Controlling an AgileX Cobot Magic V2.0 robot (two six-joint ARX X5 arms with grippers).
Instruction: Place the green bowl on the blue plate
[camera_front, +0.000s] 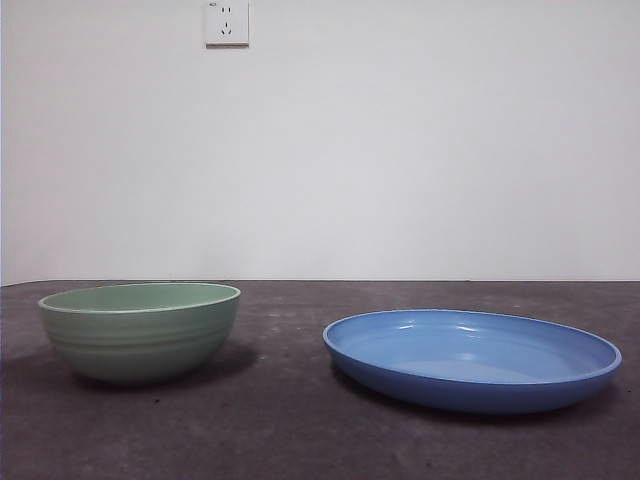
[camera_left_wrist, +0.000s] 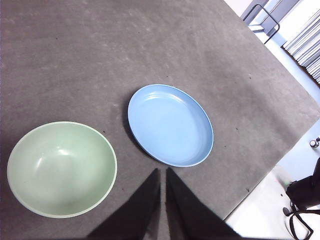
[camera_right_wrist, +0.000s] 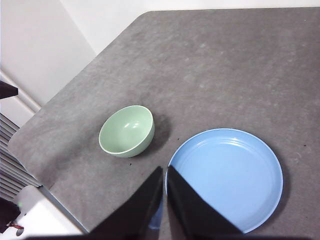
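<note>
Mint-green and glossy, the green bowl (camera_front: 140, 330) stands upright and empty on the dark grey worktop (camera_front: 300, 440), well apart from the blue plate (camera_front: 470, 358), which lies flat beside it with bare worktop between them. Neither tool has come down. The left tool (camera_left_wrist: 163, 172) hangs high with its jaws together, and the bowl looms large and near in its wrist view. The right tool (camera_right_wrist: 164, 171), jaws also together, hangs high, the bowl lying farther off. The left arm looks the nearer for the pickup.
</note>
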